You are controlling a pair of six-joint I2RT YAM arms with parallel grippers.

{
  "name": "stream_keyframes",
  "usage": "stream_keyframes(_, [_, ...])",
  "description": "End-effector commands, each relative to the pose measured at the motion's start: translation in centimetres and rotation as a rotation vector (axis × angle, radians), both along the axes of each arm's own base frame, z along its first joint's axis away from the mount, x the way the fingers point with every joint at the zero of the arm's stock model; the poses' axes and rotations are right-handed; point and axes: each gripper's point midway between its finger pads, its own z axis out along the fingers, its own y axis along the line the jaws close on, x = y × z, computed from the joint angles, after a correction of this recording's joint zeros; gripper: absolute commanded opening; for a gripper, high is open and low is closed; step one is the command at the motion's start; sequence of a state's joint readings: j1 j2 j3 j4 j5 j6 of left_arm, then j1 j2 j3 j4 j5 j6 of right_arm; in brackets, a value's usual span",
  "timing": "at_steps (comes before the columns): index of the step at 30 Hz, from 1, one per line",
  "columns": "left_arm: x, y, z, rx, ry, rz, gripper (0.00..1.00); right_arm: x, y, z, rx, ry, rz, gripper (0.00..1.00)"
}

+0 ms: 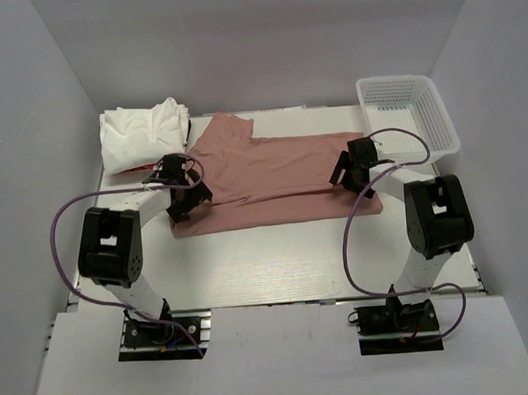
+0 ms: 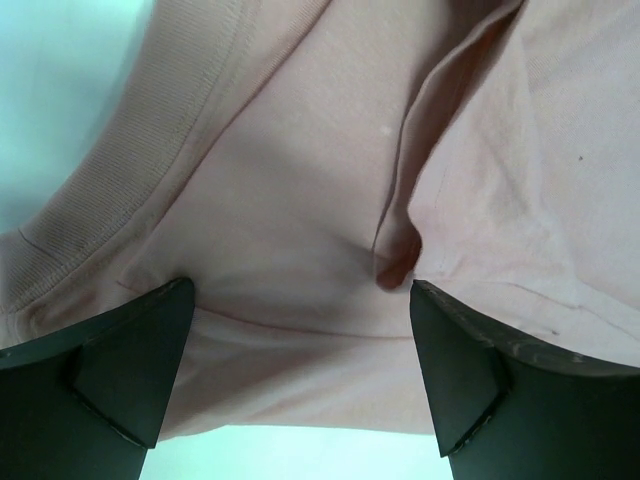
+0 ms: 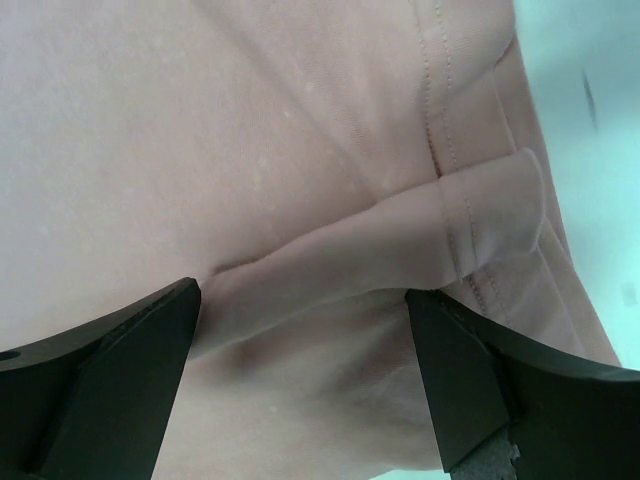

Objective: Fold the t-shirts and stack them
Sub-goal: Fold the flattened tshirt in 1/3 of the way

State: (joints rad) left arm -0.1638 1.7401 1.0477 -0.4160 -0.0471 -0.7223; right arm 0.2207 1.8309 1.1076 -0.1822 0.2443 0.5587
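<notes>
The dusty pink t-shirt (image 1: pixel 276 175) lies spread across the middle of the table, plain side up. My left gripper (image 1: pixel 182 191) is open at its left edge. In the left wrist view the cloth (image 2: pixel 300 200) with its ribbed collar (image 2: pixel 130 170) lies between the wide-apart fingers (image 2: pixel 120 370). My right gripper (image 1: pixel 351 169) is open at the shirt's right edge, and the right wrist view shows a raised fold of pink cloth (image 3: pixel 400 240) and the stitched hem (image 3: pixel 480 210) between the fingers (image 3: pixel 490 380). White t-shirts (image 1: pixel 144 133) lie piled at the back left, with a bit of red print (image 1: pixel 134 170) showing.
A white plastic mesh basket (image 1: pixel 437 118) stands at the back right corner. Purple cables loop from both arms over the table's sides. Grey walls close in the left, right and back. Bare white table (image 1: pixel 276 259) lies in front of the pink shirt.
</notes>
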Motion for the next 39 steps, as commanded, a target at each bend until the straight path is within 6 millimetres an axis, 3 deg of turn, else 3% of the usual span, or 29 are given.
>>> stream_keyframes(1, [-8.8, 0.5, -2.9, -0.004, 0.215, 0.014, 1.00, -6.6, -1.3, -1.4, 0.006, 0.127, -0.045, 0.90])
stream_keyframes(2, [-9.5, 0.3, -1.5, -0.031, 0.172, 0.018, 1.00, -8.7, -1.5, -2.3, 0.013, 0.164, -0.050, 0.90])
stream_keyframes(3, [-11.9, 0.7, -2.2, -0.032, 0.209, 0.036, 1.00, -9.5, -1.2, -2.2, 0.030, 0.164, -0.046, 0.90])
stream_keyframes(5, [-13.8, 0.3, -1.3, -0.064, 0.191, 0.027, 1.00, -12.2, -0.4, -0.9, 0.101, 0.146, -0.036, 0.90])
stream_keyframes(6, [-14.8, 0.5, -0.3, -0.074, 0.141, 0.024, 1.00, -14.9, -0.4, -1.5, 0.121, 0.164, -0.028, 0.90])
stream_keyframes(7, [-15.8, 0.6, 0.0, -0.080, 0.141, 0.038, 1.00, -15.2, 0.3, 0.0, 0.165, 0.115, -0.020, 0.90])
stream_keyframes(9, [-16.5, 0.4, 1.7, -0.114, 0.078, 0.041, 1.00, -17.1, 0.6, 0.2, 0.195, 0.086, 0.004, 0.90])
stream_keyframes(11, [-16.7, 0.2, 2.3, -0.135, 0.053, 0.031, 1.00, -17.4, 0.7, 1.8, 0.212, 0.026, 0.025, 0.90])
stream_keyframes(15, [-14.6, -1.3, 4.7, -0.193, -0.010, -0.032, 1.00, -16.3, 1.5, 4.2, 0.210, -0.034, 0.076, 0.90])
stream_keyframes(18, [-13.5, -2.8, 4.8, -0.255, -0.020, -0.087, 1.00, -15.1, 1.4, 4.8, 0.197, -0.059, 0.065, 0.90])
stream_keyframes(27, [-12.1, -5.5, 3.5, -0.299, 0.028, -0.182, 1.00, -11.7, 1.9, 2.9, 0.181, -0.029, 0.036, 0.90])
stream_keyframes(33, [-11.3, -6.7, 2.7, -0.315, 0.042, -0.194, 1.00, -8.5, 2.0, 5.0, 0.159, -0.081, 0.016, 0.90])
stream_keyframes(38, [-8.6, -7.9, 3.2, -0.327, -0.005, -0.215, 1.00, -7.4, 1.5, 8.0, 0.145, -0.167, -0.003, 0.90])
stream_keyframes(39, [-7.4, -8.2, 4.1, -0.332, -0.036, -0.220, 1.00, -7.4, 1.4, 8.1, 0.144, -0.173, -0.006, 0.90])
